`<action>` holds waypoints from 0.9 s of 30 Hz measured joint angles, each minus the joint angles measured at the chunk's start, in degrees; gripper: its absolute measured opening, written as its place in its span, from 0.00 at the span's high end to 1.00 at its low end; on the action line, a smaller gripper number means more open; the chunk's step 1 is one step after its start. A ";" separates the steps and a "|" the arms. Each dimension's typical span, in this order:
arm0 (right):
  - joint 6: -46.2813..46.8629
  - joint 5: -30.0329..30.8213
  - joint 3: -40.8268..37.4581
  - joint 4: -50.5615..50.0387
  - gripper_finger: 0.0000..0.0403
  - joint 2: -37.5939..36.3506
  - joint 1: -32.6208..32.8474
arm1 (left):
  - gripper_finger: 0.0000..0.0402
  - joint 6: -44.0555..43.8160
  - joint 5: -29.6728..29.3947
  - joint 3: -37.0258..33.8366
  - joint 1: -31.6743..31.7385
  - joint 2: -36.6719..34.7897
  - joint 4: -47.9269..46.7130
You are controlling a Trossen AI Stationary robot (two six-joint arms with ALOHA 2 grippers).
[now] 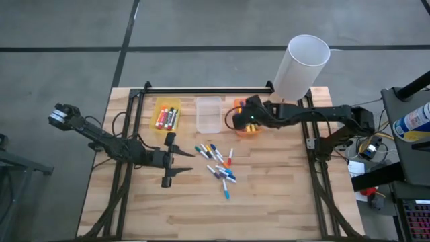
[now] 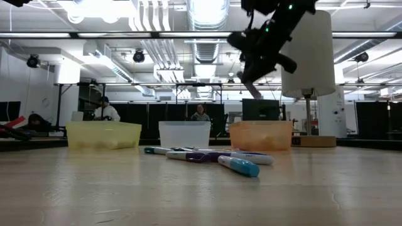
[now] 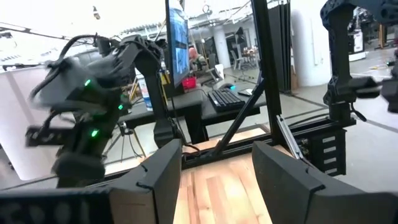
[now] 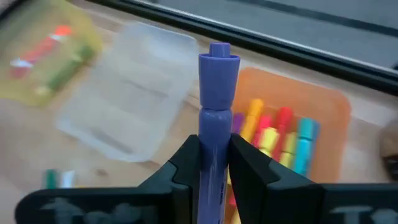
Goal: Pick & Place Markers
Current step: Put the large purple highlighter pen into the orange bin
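Purple plastic marker [image 4: 216,118] sits clamped in the right gripper [image 4: 214,163] above the orange plastic bin [image 4: 328,124], at twelve o'clock from the loose markers [image 1: 220,165]; release comes next. Left gripper [image 1: 176,163] waits open.

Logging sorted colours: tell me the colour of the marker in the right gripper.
Purple marker, clearest in the right wrist view.

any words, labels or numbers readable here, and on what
None can be read.
Bottle at the right edge beside the table: has a label, too small to read.
Purple marker in the right gripper: no print visible.
Markers on the table: too small to tell.
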 joint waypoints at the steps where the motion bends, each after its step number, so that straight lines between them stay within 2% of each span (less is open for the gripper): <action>1: -0.17 -0.40 0.00 -0.28 0.85 0.86 -0.97 | 0.52 0.00 0.02 0.00 0.00 0.00 0.11; 8: -0.91 -4.81 0.20 0.06 0.85 7.63 -6.94 | 0.52 -0.07 0.15 0.00 0.00 0.00 0.06; 16: -0.66 -11.74 0.20 0.05 0.85 14.69 -10.87 | 0.52 -0.17 0.18 0.00 0.00 0.00 -0.31; 23: -1.07 -11.68 0.20 0.12 0.85 15.93 -11.42 | 0.52 -0.52 0.19 0.00 -0.01 0.00 -0.29; 27: -0.51 -11.70 0.20 0.04 0.78 15.86 -11.39 | 0.52 -1.02 0.19 0.00 -0.02 0.00 -0.64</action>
